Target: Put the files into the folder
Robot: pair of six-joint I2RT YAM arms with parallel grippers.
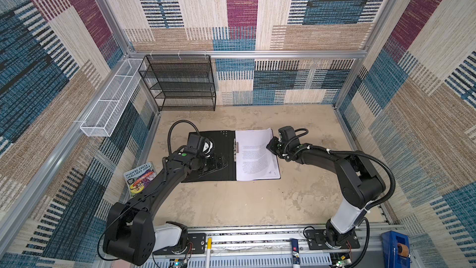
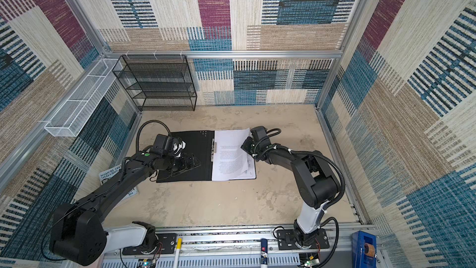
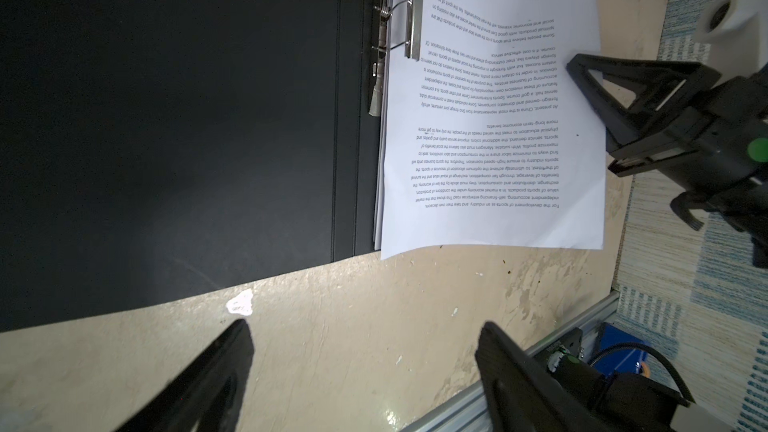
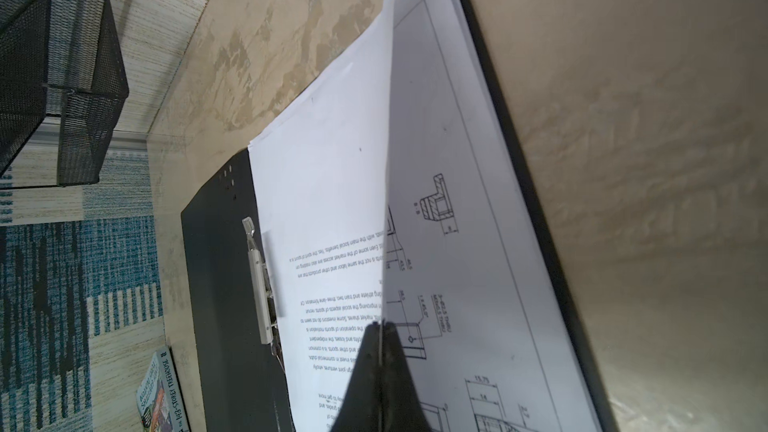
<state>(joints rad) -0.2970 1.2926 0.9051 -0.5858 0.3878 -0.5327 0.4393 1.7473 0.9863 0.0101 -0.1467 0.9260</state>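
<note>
Right pincer pinches lifted top sheet of files; left pincer spread, empty; folder open, black inside.

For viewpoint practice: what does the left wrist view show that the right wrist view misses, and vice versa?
Left wrist only: the open left end effector over beige tabletop. Right wrist only: an underlying white technical-drawing sheet, a black wire-mesh shelf, a colourful paperback book. Both: the open black folder, its metal spine clip, the white printed text sheet pinched by the right end effector.

Lab robot enclosure: aluminium frame, patterned fabric wall panels, two robot arms bolted to a rail.
</note>
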